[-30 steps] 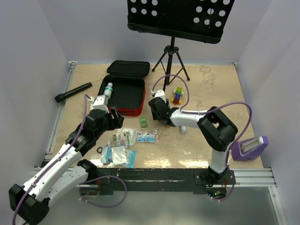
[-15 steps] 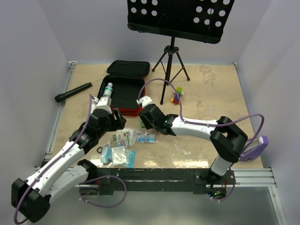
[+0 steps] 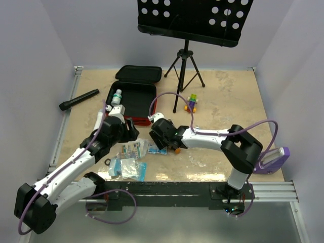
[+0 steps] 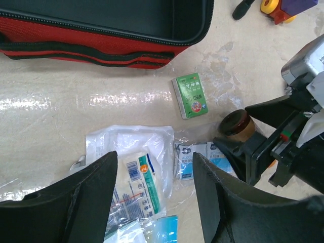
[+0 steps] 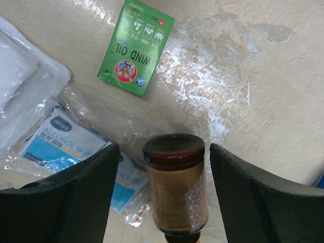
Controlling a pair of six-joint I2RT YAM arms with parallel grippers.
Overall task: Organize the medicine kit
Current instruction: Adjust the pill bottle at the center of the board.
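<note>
Since half a second ago the right gripper point(image 5: 163, 152) has slid lower in the top view. Its jaws are spread wide, with the brown bottle point(image 5: 174, 195) between them touching neither, beside the alcohol wipe packet point(image 5: 59, 137). The left gripper point(image 4: 154, 159), also spread wide, has edged right, while the medicine kit point(image 3: 137, 99) lies open at upper left-centre, unmoved.

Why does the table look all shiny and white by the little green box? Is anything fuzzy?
Left wrist view: light glare streaks the table beside the green box. Right wrist view: same glare right of it; the close dark fingers look soft-edged.
</note>
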